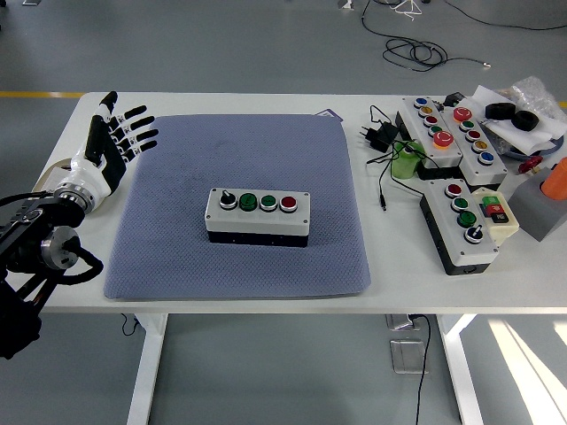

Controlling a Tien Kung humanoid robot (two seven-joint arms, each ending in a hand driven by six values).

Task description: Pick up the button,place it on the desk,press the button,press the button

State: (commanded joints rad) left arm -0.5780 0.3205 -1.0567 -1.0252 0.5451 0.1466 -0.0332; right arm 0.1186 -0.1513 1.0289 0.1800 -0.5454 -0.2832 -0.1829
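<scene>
A grey button box (258, 215) with a black base lies in the middle of the blue-grey mat (177, 248). On top it has a black knob, two green buttons and a red button in a row. My left hand (121, 133) is open with fingers spread, over the mat's far left corner, well left of the box and holding nothing. My right arm is out of view.
Several other button boxes (461, 223) (450, 131) lie at the right of the white table (53, 150), with a black plug (379, 135), a cable, a green object (406, 161), a grey box and bagged parts (523, 111).
</scene>
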